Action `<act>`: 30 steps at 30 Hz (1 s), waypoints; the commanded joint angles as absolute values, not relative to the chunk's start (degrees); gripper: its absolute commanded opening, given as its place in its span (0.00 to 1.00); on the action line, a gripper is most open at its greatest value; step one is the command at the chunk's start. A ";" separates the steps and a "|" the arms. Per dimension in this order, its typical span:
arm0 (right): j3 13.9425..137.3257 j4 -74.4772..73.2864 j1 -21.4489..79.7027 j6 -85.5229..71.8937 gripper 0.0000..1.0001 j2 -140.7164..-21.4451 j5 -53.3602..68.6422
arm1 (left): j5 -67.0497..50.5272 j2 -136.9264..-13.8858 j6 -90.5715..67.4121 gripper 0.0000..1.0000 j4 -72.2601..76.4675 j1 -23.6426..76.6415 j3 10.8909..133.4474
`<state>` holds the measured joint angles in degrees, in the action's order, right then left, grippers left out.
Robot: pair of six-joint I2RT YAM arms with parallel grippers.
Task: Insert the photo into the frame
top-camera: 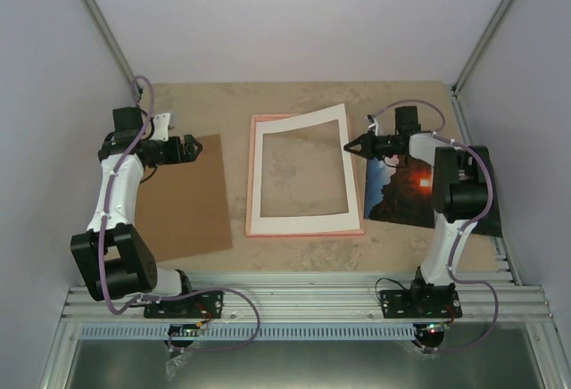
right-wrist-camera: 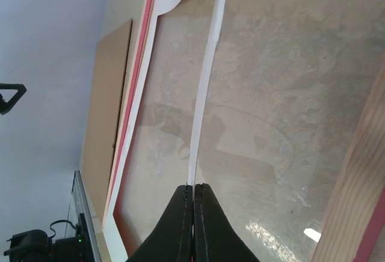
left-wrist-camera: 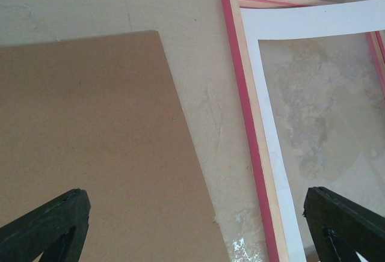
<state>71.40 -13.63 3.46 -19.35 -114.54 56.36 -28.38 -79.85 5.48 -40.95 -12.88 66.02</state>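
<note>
**Student:** Where does the photo [top-camera: 401, 194] lie?

**Instructor:** Flat on the counter [top-camera: 303, 99], at the right, just beside the right rail of the frame [top-camera: 251, 184] and outside it. The glowing sun faces up. The right arm crosses above the print and hides part of it.

**Student:** And the frame?

**Instructor:** At the middle of the counter, pink rails outermost. A white mat [top-camera: 303, 219] rests on it askew: the near strip lies along the frame's near rail, while the far right corner juts past the far rail.

**Student:** What does the right end effector [top-camera: 348, 146] do?

**Instructor:** Its fingers are pressed together, pinching the right strip of the white mat. In the right wrist view that strip runs edge-on away from the fingertips and stands clear of the counter seen through the opening.

**Student:** The left end effector [top-camera: 194, 148]?

**Instructor:** Spread wide and holding nothing. It hangs over the far right corner of a brown board [top-camera: 192, 197]. In the left wrist view one finger [left-wrist-camera: 48, 229] is over the board and the other over the frame's opening, with bare counter and the frame's left rail between them.

**Student:** Does the board touch the frame?

**Instructor:** No. It lies left of the frame, a strip of counter apart.
</note>
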 commanded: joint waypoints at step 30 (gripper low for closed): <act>73.65 -11.28 4.54 -14.68 0.01 -118.21 53.56 | -29.18 -79.31 5.18 1.00 -39.58 -12.65 64.91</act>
